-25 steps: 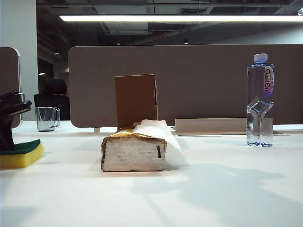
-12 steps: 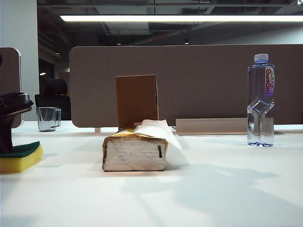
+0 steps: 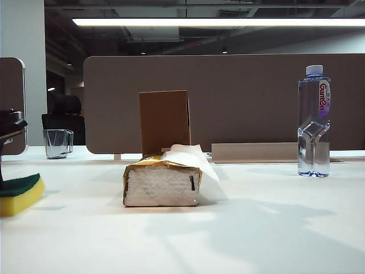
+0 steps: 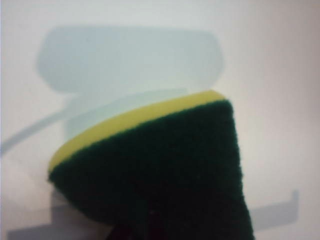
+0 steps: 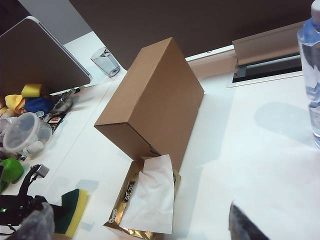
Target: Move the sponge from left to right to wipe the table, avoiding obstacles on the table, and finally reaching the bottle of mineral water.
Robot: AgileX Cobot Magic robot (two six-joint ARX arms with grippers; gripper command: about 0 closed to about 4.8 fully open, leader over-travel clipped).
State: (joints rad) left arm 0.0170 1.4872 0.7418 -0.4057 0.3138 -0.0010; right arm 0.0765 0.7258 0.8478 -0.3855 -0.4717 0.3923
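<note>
The sponge, yellow foam under dark green scouring, sits tilted at the table's far left edge. My left gripper is shut on it, mostly cut off by the frame. In the left wrist view the sponge fills the lower middle of the picture and hides the jaws. The tissue pack lies mid-table with the brown box upright behind it. The water bottle stands far right. My right gripper is held open on the near side of the tissue pack and box, with the sponge off to its side.
A clear glass mug stands at the back left before a brown partition. A cable slot runs along the table's far edge. In front of a side divider lie a plastic container and other clutter.
My left gripper and the sponge have slid left and nearer the camera, so more of both is cut off at the frame edge. Nothing else moved.
</note>
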